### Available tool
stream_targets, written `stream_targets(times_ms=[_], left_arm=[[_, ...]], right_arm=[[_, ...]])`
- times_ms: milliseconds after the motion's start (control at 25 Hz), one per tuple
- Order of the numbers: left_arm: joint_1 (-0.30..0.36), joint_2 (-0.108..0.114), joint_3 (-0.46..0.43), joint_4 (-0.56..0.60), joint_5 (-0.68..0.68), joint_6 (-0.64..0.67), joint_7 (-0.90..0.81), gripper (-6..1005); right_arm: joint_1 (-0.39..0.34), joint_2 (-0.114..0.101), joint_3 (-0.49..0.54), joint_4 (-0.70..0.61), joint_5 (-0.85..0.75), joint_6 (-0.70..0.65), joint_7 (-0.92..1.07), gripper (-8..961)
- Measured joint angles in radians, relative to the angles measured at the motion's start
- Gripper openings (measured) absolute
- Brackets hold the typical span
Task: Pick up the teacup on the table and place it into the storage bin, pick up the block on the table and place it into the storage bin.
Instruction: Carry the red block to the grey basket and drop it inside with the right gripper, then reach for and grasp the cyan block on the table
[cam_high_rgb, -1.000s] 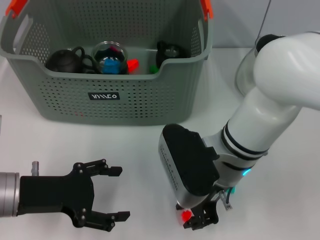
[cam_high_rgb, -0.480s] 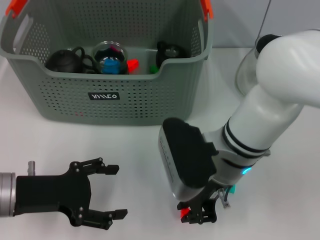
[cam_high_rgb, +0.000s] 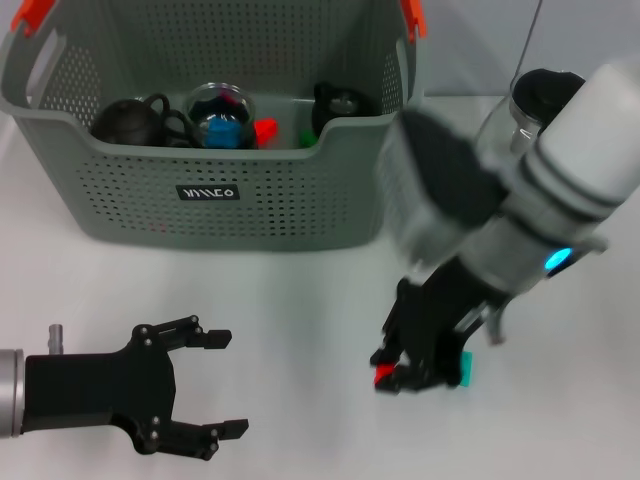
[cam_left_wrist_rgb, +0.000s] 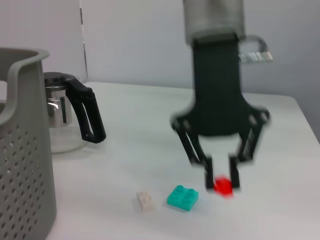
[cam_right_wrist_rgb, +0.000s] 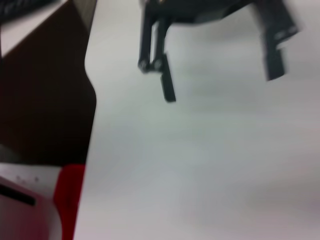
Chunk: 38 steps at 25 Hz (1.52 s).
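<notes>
Nearest the robot, at the lower left of the head view, the left tool (cam_high_rgb: 222, 385) hangs low over the white bench (cam_high_rgb: 290, 300), its two black fingers (cam_high_rgb: 207, 337) spread wide with nothing between them.

To the right and a little farther out, the right tool (cam_high_rgb: 393, 371) points down at the bench with its fingers pressed together on a small red block (cam_high_rgb: 383, 377). The left wrist view shows the same grip from the side: the right tool (cam_left_wrist_rgb: 222, 180) pinches the red block (cam_left_wrist_rgb: 223, 185) between its fingertips, and the block is held clear above the bench surface. Just beside the red block lies a teal block (cam_left_wrist_rgb: 182, 197), and next to that a small white block (cam_left_wrist_rgb: 145, 200); both rest on the bench, untouched. In the head view the teal block (cam_high_rgb: 465, 368) peeks out just right of the right tool.

Farther back stands the storage bin (cam_high_rgb: 215, 190), far left of centre, with orange clips (cam_high_rgb: 412, 18) on its rim. Inside it lie a dark teapot (cam_high_rgb: 135, 120), a glass cup (cam_high_rgb: 221, 113) with blue and red pieces in it, a loose red piece (cam_high_rgb: 265, 130) and another black cup (cam_high_rgb: 337, 103). A glass pot with a black handle (cam_left_wrist_rgb: 71, 115) stands on the bench to the right of the bin, behind the right arm.
</notes>
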Motion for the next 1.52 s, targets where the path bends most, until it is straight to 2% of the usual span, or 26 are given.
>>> stream_targets(times_ms=[160,280,360,480,600,760,880,1000,1120,1240,1400,1520], left_arm=[[-0.001,-0.002,-0.008,0.000,-0.003,0.002,0.001,949],[-0.006,-0.005,-0.017,-0.009,-0.012,0.005,0.001,949],[-0.010,-0.005,-0.017,-0.019,-0.018,0.005,0.005,949],[-0.011,-0.004,-0.017,-0.023,-0.020,0.005,0.007,950],[-0.012,-0.004,-0.018,-0.023,-0.023,0.006,0.007,950],[-0.019,-0.005,-0.018,-0.023,-0.031,0.006,0.007,949],[-0.024,-0.005,-0.018,-0.024,-0.039,0.006,0.007,949],[-0.024,-0.004,-0.019,-0.025,-0.054,0.006,0.007,949],[-0.025,-0.004,-0.021,-0.025,-0.068,0.006,0.007,949],[-0.026,-0.002,-0.021,-0.025,-0.070,0.006,0.007,949],[-0.026,-0.002,-0.024,-0.025,-0.072,0.006,0.007,949],[-0.026,-0.001,-0.024,-0.024,-0.073,0.008,0.007,949]], right_arm=[[0.039,-0.001,0.223,-0.093,-0.023,-0.149,0.019,217],[0.094,0.000,0.400,-0.157,-0.001,-0.228,0.064,217],[0.127,0.002,0.480,-0.176,0.027,-0.235,0.096,217],[0.160,0.005,0.555,-0.199,0.057,-0.154,0.153,216],[0.164,0.005,0.550,-0.201,0.062,0.009,0.202,216],[0.165,0.006,0.476,-0.143,0.035,0.296,0.262,232],[0.184,0.005,0.408,-0.042,0.020,0.491,0.284,244],[0.229,0.002,0.378,0.091,0.012,0.594,0.279,257],[0.269,0.002,0.369,0.180,-0.007,0.642,0.273,269],[0.274,0.005,0.350,0.185,-0.017,0.653,0.274,281],[0.232,0.006,0.341,0.107,0.014,0.630,0.262,456],[0.147,0.004,0.342,-0.002,0.128,0.544,0.200,575]])
